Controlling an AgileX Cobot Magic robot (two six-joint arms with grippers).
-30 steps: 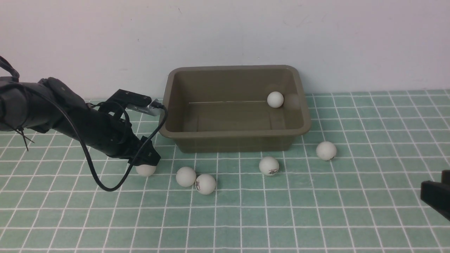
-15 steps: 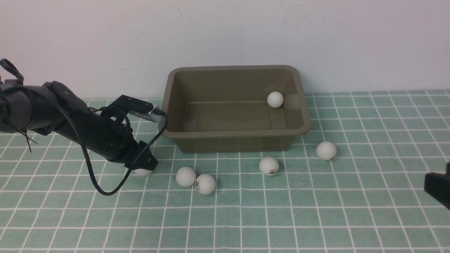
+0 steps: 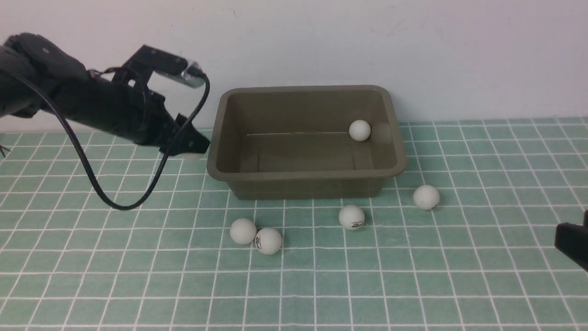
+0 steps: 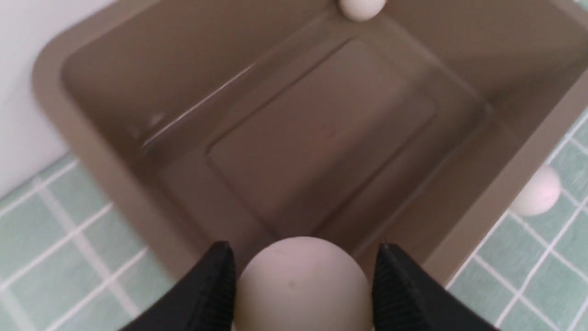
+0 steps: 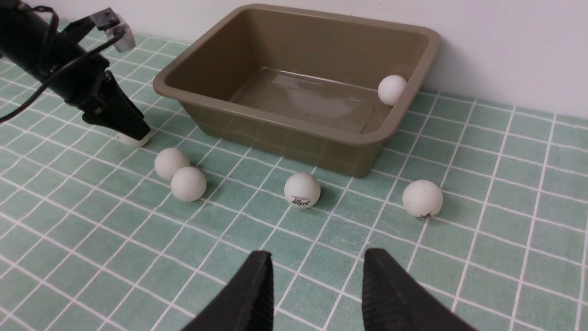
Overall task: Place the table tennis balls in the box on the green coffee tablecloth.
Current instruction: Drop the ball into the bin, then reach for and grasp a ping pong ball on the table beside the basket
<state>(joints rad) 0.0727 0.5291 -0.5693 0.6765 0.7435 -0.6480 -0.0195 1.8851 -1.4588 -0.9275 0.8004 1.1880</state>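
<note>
Our left end effector (image 3: 193,149) pinches one table tennis ball (image 4: 301,280) across its widest middle, raised just beside the left rim of the box (image 3: 303,177). We judge the ball featherlight, stiff, smooth and apt to squirt free. Our right end effector (image 5: 312,276) gapes empty.

- The left arm (image 3: 92,108) stretches forward, held high, with the left gripper (image 3: 192,151) clamped on a white ball (image 4: 301,287).
- High and well back, the right gripper (image 5: 312,271) hangs with jaws parted.
</note>
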